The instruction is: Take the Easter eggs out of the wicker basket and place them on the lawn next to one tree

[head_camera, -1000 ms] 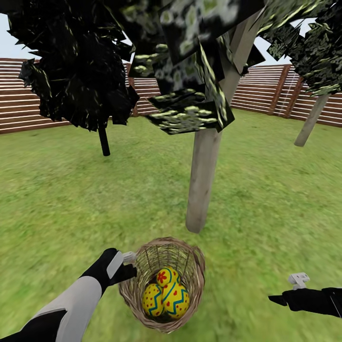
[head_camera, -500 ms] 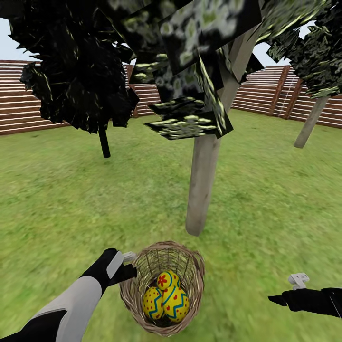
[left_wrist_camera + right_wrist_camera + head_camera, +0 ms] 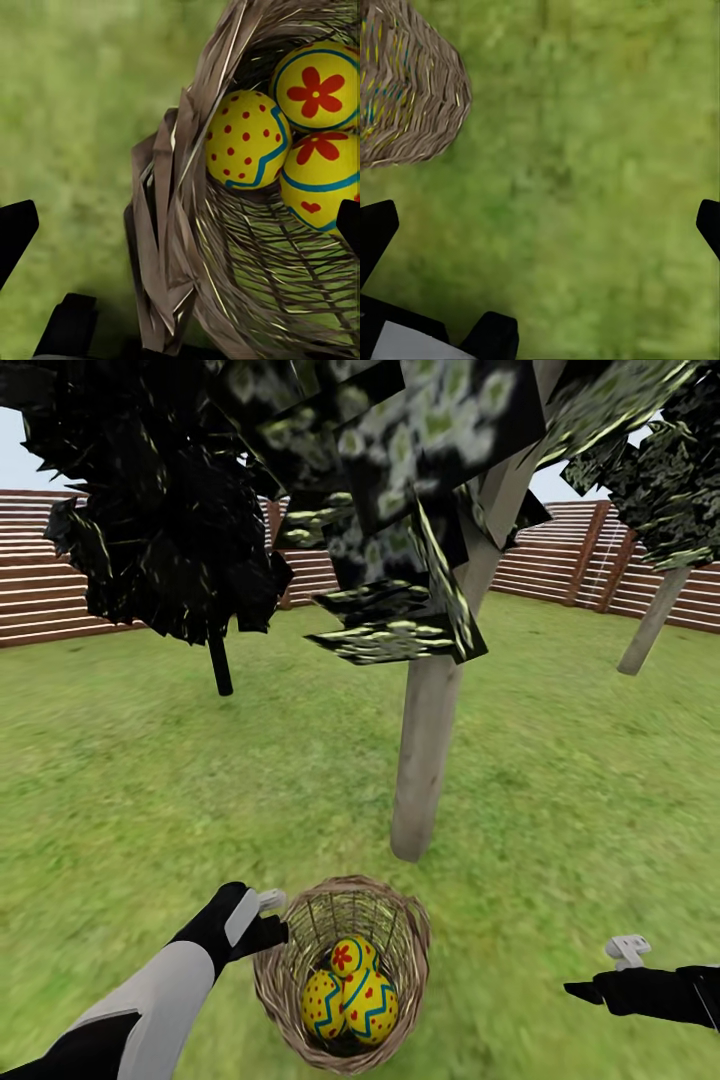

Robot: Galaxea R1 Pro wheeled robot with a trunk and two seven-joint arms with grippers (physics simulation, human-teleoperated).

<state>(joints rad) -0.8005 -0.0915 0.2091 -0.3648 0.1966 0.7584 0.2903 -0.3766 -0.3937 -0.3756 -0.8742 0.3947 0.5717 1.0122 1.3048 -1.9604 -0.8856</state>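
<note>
Three yellow Easter eggs lie together in the wicker basket [image 3: 410, 920] on the lawn [image 3: 150, 790]: a flowered one [image 3: 347, 956] on top, a dotted one [image 3: 322, 1003] and a zigzag one [image 3: 371, 1005]. My left gripper [image 3: 268, 908] is open at the basket's left rim. In the left wrist view its fingers straddle the woven rim [image 3: 172, 247], with the dotted egg [image 3: 244, 139] just beyond. The pale-trunked tree [image 3: 425, 760] stands right behind the basket. My right gripper [image 3: 628, 950] hangs open over grass to the right, and its wrist view catches the basket's side [image 3: 405, 97].
A thin black-trunked tree [image 3: 220, 665] stands back left and another pale trunk [image 3: 650, 625] back right. The slatted wooden fence [image 3: 60, 590] rings the garden. Dark foliage hangs low overhead.
The whole view has shifted: the basket and the tree base sit slightly lower in the picture, so the camera moved. Both arms hold the same pose.
</note>
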